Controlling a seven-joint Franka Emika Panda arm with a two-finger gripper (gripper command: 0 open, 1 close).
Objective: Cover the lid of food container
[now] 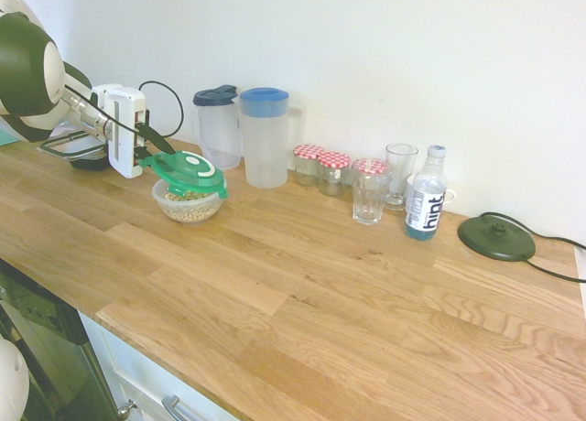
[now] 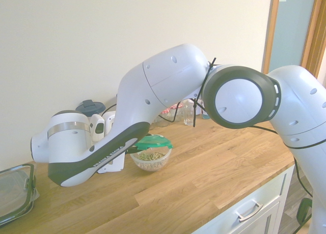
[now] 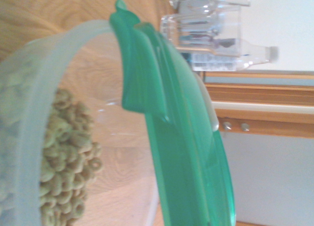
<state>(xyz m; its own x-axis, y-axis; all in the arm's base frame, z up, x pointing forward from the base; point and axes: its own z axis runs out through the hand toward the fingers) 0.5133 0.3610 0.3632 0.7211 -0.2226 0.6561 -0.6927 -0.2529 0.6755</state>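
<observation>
On the wooden counter (image 1: 302, 284), the food container (image 1: 188, 204) stands near the back left, a clear bowl with pale ring-shaped cereal inside. The green lid (image 1: 186, 172) sits over it at a tilt, one edge raised toward the arm, so the bowl is not sealed. In the wrist view the lid (image 3: 181, 152) shows edge-on, parted from the bowl's rim (image 3: 34, 113) by a clear gap on that side. The gripper (image 1: 149, 151) is at the lid's raised edge; its fingers are thin dark slivers there, and I cannot tell whether they grip the lid or have let go. From the other side the arm hides them.

Further back stand two jugs (image 1: 247, 133), jars with checked lids (image 1: 320, 169), glasses (image 1: 383, 183), a water bottle (image 1: 425, 197) and a dark disc (image 1: 495, 237).
</observation>
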